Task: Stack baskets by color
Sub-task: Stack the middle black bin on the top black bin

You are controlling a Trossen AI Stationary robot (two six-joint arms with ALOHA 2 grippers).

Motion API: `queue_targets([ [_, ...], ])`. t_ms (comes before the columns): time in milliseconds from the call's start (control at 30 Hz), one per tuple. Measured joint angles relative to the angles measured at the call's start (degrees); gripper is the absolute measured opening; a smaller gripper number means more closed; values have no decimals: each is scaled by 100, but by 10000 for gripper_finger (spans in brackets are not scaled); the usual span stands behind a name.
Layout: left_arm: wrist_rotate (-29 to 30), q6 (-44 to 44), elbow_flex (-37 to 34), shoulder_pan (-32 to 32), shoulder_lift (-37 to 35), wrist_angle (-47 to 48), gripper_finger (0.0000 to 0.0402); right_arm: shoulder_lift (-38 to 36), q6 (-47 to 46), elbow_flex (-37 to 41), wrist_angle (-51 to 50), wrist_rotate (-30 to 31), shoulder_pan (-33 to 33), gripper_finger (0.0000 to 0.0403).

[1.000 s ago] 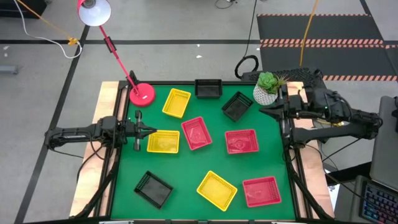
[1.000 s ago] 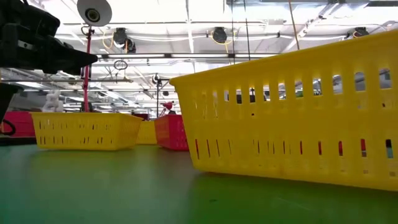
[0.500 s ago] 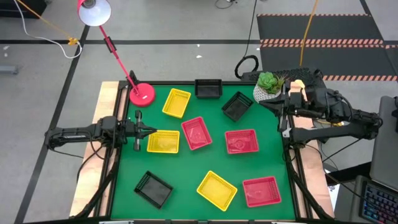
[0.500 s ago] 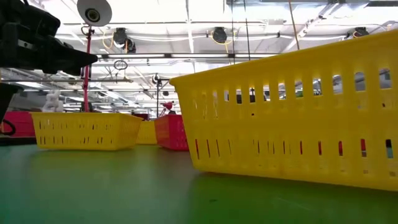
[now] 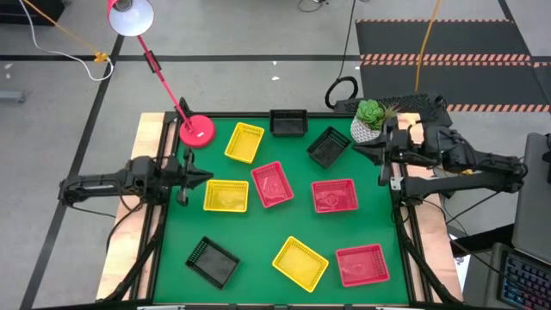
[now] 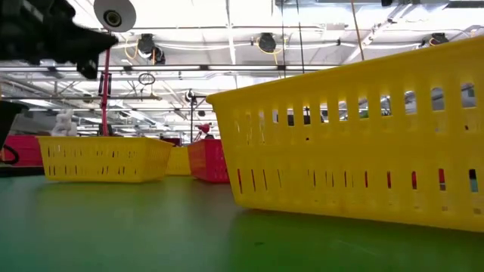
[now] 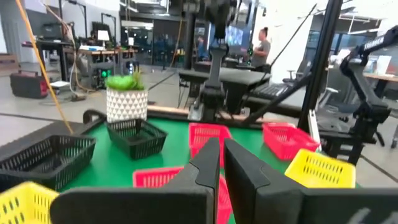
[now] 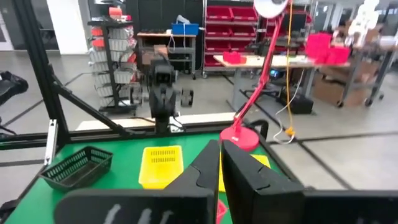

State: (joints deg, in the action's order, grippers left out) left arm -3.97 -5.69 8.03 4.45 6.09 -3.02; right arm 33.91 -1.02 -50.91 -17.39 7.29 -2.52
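Nine baskets (image 5: 226, 195) lay scattered, unstacked, across the green desk (image 5: 284, 224). The left pincer (image 5: 205, 176) at left-centre and the right pincer (image 5: 357, 148) at upper right were both closed, empty.

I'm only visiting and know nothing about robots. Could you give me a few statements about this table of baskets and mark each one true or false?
1. Some baskets are already stacked. False: all nine lie singly on the green table.
2. The white plant pot stands at a table corner beside the right gripper. True.
3. The left gripper holds a yellow basket. False: it is shut on nothing, beside that basket.
4. There are three black baskets. True.
5. The red lamp stands mid-table. False: its base sits at a corner.
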Motion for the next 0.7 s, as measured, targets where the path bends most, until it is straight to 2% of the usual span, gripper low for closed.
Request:
queue_targets([
  [267,318,100,2104,0,1321,1087,26,3,-274,490,81,-2,0,13],
  [467,333,309,3828,-6,2473,2103,26,17,-243,528,169,-4,0,13],
  [700,331,514,5431,-4,3649,3124,26,11,-240,528,192,-7,0,13],
])
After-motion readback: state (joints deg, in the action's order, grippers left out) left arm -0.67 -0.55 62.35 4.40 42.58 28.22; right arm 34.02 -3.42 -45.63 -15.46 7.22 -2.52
